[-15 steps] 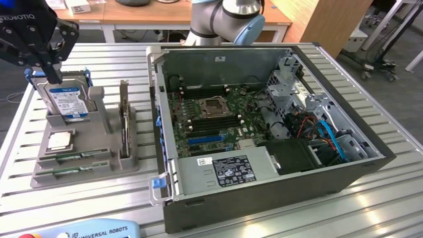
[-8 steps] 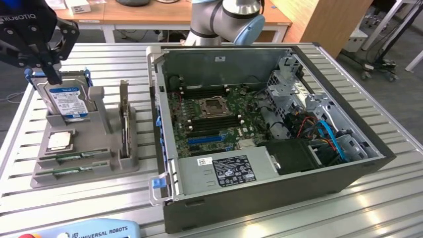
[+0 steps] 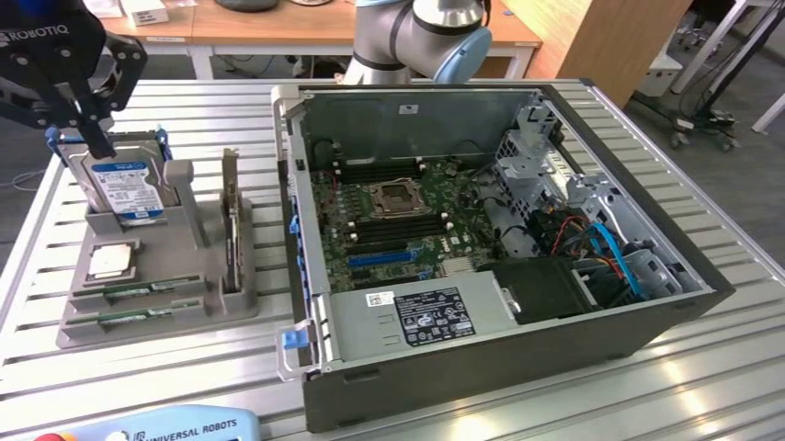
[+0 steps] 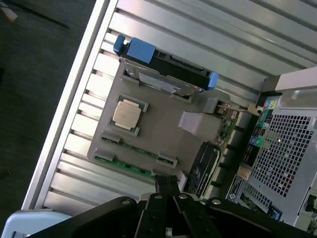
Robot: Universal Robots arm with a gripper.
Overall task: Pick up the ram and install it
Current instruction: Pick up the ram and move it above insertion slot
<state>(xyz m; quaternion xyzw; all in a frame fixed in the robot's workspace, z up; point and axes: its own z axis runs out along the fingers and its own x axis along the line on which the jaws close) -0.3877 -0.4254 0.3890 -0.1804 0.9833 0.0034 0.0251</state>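
Hanging above the hard drive [image 3: 123,188], which is standing upright at the far corner of the grey holder [image 3: 184,308] on the exterior view's left, the gripper [image 3: 96,138] is showing its fingers pressed together and is carrying nothing. Two green sticks are lying flat in slots along the holder's near edge. The ram [image 3: 132,292] is sitting there, just in front of the processor [image 3: 110,262], and nothing is touching it. Further right, the open computer case [image 3: 491,367] is standing on the slatted table [image 3: 245,110] with its motherboard [image 3: 392,211] exposed.

Judgement: the pick-up step is in hand, with no grasp being made yet. Taking the ram is calling for parted fingers, brought down over the holder's near edge, squared to the stick's long thin sides and kept clear of the processor.
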